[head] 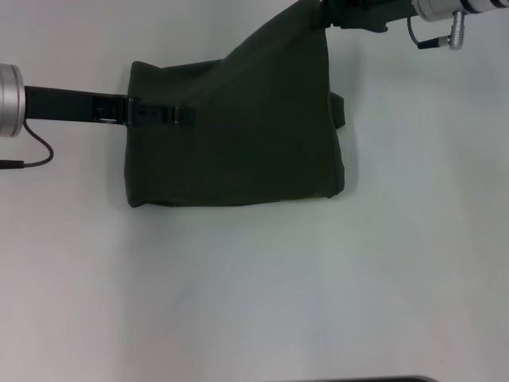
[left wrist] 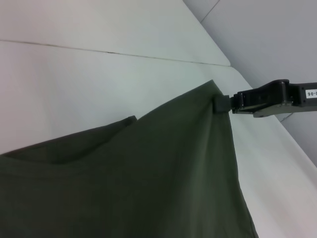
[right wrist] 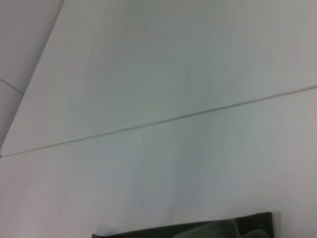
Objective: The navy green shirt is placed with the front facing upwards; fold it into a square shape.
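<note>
The navy green shirt (head: pixel 238 135) lies partly folded on the white table (head: pixel 262 294), plain dark olive side up, lettering hidden. My right gripper (head: pixel 328 22) at the far edge is shut on the shirt's far right corner and holds it lifted, so the cloth hangs taut; it also shows in the left wrist view (left wrist: pixel 221 103) with the shirt (left wrist: pixel 148 178) draped below it. My left gripper (head: pixel 163 114) reaches in from the left, lies over the shirt's left edge and looks closed on it. A strip of the shirt (right wrist: pixel 223 229) shows in the right wrist view.
A sleeve tab (head: pixel 339 110) sticks out on the shirt's right side. The table has a seam line (right wrist: pixel 188 116). A dark object (head: pixel 374 379) sits at the near edge. A cable (head: pixel 36 155) hangs from my left wrist.
</note>
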You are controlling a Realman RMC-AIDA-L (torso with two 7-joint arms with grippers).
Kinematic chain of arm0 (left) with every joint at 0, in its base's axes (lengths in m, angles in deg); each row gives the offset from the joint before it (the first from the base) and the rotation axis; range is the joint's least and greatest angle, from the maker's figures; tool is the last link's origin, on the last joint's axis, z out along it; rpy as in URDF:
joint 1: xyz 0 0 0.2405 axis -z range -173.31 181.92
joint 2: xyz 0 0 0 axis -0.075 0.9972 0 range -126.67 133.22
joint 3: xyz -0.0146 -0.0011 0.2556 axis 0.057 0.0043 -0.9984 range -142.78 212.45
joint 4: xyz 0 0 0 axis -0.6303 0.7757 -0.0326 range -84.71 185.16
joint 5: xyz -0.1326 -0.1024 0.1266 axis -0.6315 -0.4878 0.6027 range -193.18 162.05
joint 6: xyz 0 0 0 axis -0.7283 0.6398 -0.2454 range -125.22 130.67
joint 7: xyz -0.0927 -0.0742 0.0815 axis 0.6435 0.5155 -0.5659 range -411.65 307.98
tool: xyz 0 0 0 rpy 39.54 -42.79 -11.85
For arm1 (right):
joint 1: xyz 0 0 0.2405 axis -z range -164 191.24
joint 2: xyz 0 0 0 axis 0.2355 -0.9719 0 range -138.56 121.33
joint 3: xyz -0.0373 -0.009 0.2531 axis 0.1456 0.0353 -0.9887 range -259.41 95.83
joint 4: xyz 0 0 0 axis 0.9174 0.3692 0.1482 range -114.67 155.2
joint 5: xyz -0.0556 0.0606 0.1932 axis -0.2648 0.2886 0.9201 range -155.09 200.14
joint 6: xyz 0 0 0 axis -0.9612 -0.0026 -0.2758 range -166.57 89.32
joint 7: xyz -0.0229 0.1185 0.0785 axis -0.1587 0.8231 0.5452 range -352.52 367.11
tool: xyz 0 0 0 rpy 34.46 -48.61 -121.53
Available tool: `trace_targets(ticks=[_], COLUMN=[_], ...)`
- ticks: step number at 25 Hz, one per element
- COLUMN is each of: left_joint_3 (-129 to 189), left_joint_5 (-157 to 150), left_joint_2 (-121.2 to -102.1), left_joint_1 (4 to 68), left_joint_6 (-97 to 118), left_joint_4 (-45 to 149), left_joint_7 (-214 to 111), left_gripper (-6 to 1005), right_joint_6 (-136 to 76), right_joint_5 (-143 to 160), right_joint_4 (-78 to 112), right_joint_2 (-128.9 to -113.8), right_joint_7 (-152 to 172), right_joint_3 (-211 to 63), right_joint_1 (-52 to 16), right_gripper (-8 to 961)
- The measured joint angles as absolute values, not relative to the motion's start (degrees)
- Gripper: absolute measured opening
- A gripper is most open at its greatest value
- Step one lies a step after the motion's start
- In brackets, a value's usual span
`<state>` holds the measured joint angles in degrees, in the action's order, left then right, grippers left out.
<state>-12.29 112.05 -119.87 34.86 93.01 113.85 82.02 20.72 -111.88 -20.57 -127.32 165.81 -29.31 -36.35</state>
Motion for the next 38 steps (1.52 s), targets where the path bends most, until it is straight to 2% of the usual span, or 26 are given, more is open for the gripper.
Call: trace_targets(ticks=[4, 9, 17, 25, 29, 38], left_joint_3=[-12.2, -12.1, -12.0, -12.0, -12.0, -12.0], left_joint_5=[112.1, 112.0, 112.1, 112.1, 112.1, 112.1], left_joint_2=[-119.79, -119.67, -119.26, -119.12, -119.14, -119.16], left_joint_1=[35.0, 35.1, 35.0, 35.6, 35.9, 35.9], left_joint_6=[93.0, 92.3, 91.0, 90.7, 90.6, 90.4], left_joint_4=[113.9, 113.9, 112.9, 112.0, 111.6, 110.3], left_joint_7=[82.0, 82.1, 82.1, 82.1, 82.1, 82.1], left_gripper=[847, 848, 848, 847, 847, 848], right_joint_6=[19.7, 23.7, 27.6, 24.5, 21.3, 14.6], right_joint_5=[-111.9, -108.3, -104.3, -109.4, -109.4, -109.4], right_joint_4=[-20.6, -22.3, -23.3, -23.7, -22.9, -17.6], right_joint_2=[-127.16, -127.89, -128.13, -126.60, -126.34, -127.24], right_joint_7=[165.8, 163.5, 160.4, 163.8, 163.5, 161.2], right_joint_3=[-28.2, -27.8, -27.7, -28.3, -28.3, -28.0], right_joint_1=[-36.3, -36.6, -36.9, -33.8, -32.8, -35.0], right_gripper=[13, 14, 14, 13, 13, 14])
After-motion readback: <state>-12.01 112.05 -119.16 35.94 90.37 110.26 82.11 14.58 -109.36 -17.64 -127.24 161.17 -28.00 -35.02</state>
